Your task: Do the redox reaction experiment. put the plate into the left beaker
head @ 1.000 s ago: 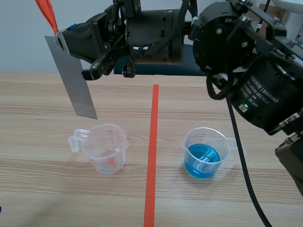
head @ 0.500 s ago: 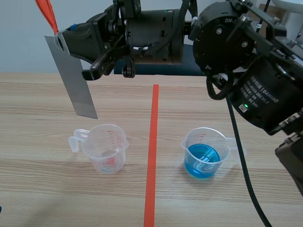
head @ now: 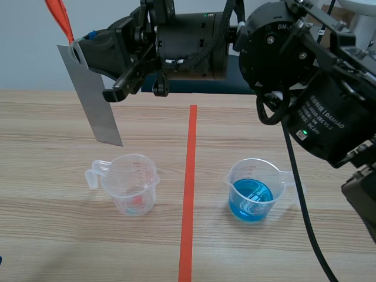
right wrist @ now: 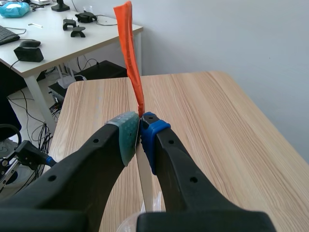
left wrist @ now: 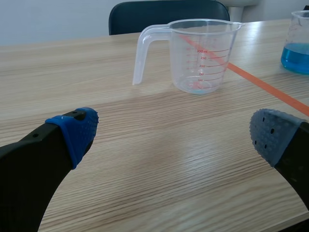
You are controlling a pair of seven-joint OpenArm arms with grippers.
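Your right gripper (right wrist: 140,129) clamps the plate (head: 94,100) (left gripper (left wrist: 174,137) gapes idle); lowered off-centre, it can hit the left beaker (head: 132,183) rim.

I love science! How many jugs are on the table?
2. A clear beaker left of the orange tape line, and a beaker of blue liquid right of it.

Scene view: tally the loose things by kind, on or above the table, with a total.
2 beakers: empty clear beaker, beaker of blue liquid
1 metal plate, in the right gripper
1 orange ribbon, at the plate's top
Total: 4
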